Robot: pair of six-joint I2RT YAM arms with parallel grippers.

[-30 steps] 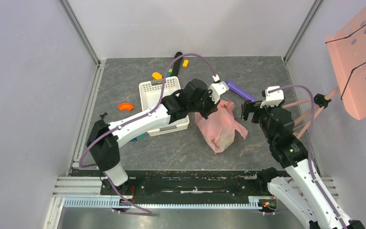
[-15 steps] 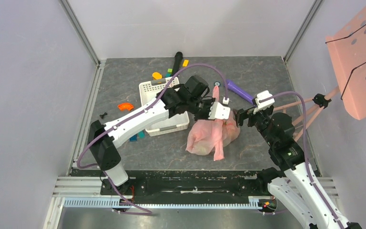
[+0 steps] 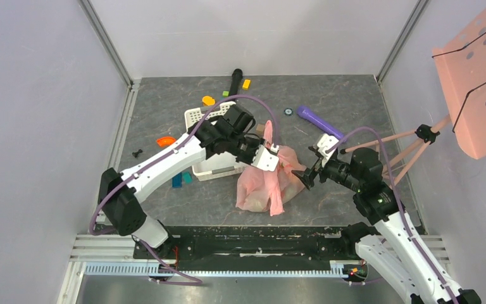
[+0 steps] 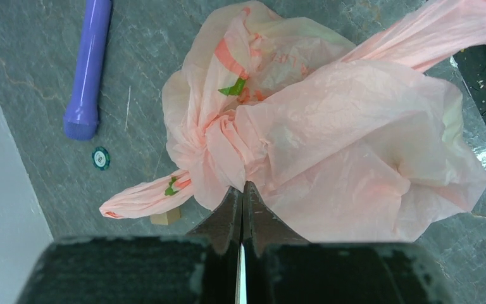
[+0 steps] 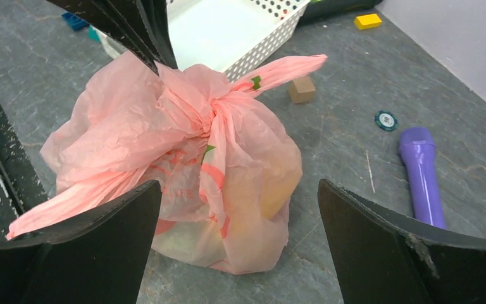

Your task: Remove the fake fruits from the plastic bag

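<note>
Seen from the overhead camera, the plastic bag (image 3: 256, 189), pink and crinkled, is sitting on the grey table (image 3: 354, 95) near its front edge, between the two arms. The left gripper (image 3: 271, 158) is reaching in from ten o'clock and pinching the top of the bag, its jaws pressed fully together on the film. The right gripper (image 3: 305, 177) is hanging just beside the bag at three o'clock, its jaws spread wide and gripping nothing. A white basket (image 3: 204, 116) is lying at ten o'clock from the bag, and a purple cylinder (image 3: 319, 121) is lying apart from it at one o'clock. In the left wrist camera, the two dark fingers are meeting at six o'clock of the frame and squeezing a gathered fold next to the bag's twisted neck. One loop handle is trailing toward eight o'clock and another toward two o'clock. A small round token (image 4: 101, 158) is lying near the cylinder's end at nine o'clock. In the right wrist camera, the wide fingers are framing the bag at seven and four o'clock without touching it. A yellowish shape is showing through the film at four o'clock of the bag, possibly one of the fake fruits (image 5: 277, 187), though the plastic is blurring it. A tan block (image 5: 302, 89) is lying on the table at one o'clock of the bag.
</note>
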